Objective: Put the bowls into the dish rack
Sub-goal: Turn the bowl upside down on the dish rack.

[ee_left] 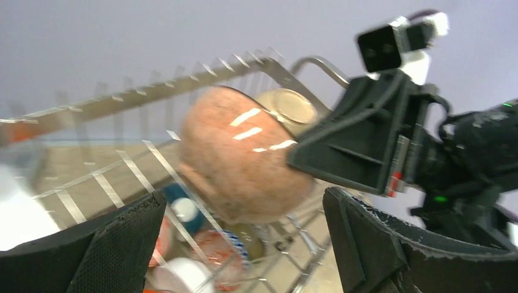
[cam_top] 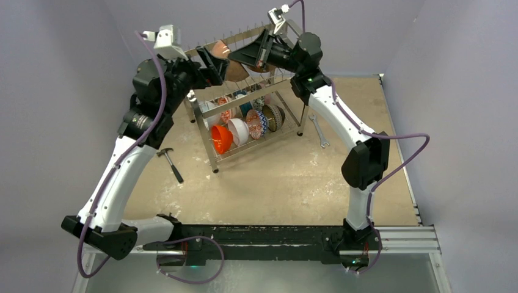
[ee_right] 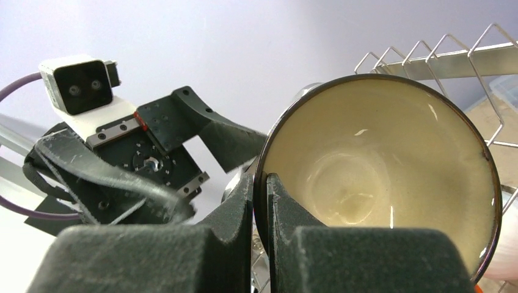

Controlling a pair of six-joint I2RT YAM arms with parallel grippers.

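Pinching the bowl (ee_right: 379,177) by its rim with the right hand (ee_right: 261,201), above the rack's (cam_top: 205,137) top tier. Holding the left hand (ee_left: 241,213) wide open and empty, just beside. Probably best lowering slowly, tilting the rim between prongs (ee_left: 226,64), not onto them. Seeing the rim grip and cream inside from the right wrist only, and the speckled outside from the left.

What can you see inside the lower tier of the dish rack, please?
An orange bowl, a white bowl and a patterned bowl stand on edge; more bowls behind are partly covered by the upper rail.

Tan bowl (ee_left: 241,159) tilted at the dish rack (cam_top: 244,101) top; other bowls (cam_top: 247,125) line lower tier
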